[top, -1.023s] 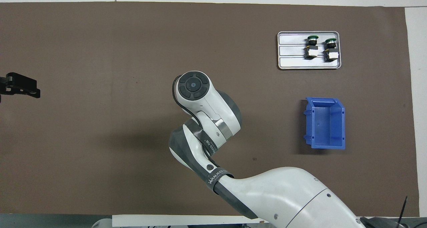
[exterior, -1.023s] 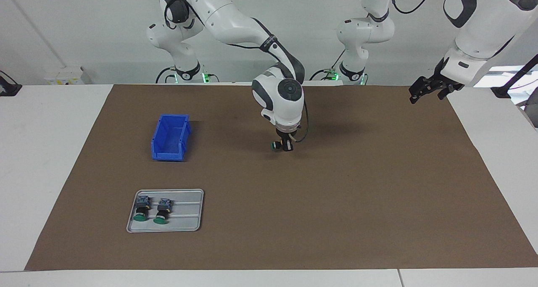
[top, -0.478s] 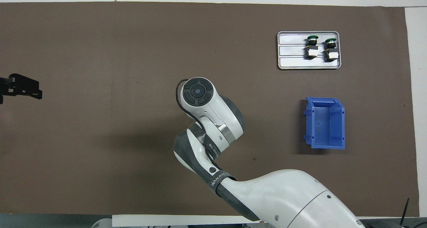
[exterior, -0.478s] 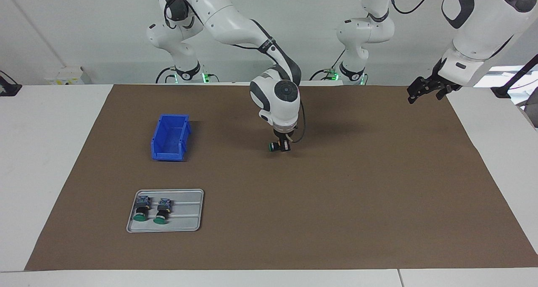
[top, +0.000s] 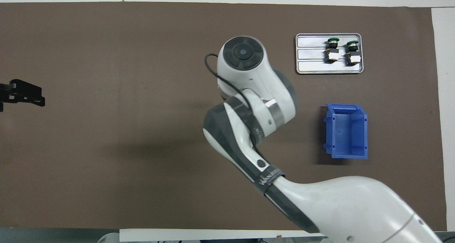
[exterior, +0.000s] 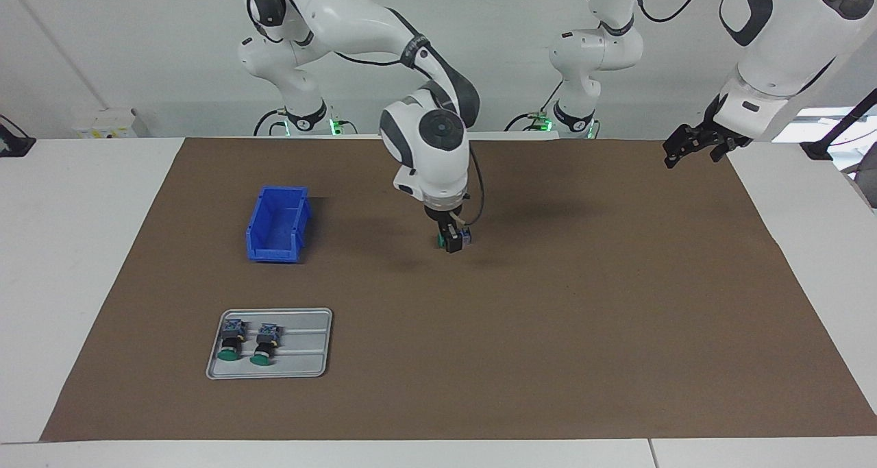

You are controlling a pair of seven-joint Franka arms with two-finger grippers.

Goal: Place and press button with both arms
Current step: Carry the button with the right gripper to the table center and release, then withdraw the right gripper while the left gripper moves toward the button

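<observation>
Over mid-mat, the right gripper (exterior: 452, 240) is by the button (exterior: 458, 238), though whether it grips it cannot be told; left gripper (exterior: 693, 146) waits spread over the mat's (exterior: 548, 331) corner; pressing comes next

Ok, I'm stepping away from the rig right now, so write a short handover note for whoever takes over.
Right gripper: over the middle of the brown mat, by the button; whether it grips the button cannot be told.
Left gripper: open, waiting in the air over the mat's edge at the left arm's end.
Two spare buttons lie in the grey tray; the blue bin is nearer the robots than the tray.
Done: button brought to the mat's middle.
Left: confirm release, then press the button.
</observation>
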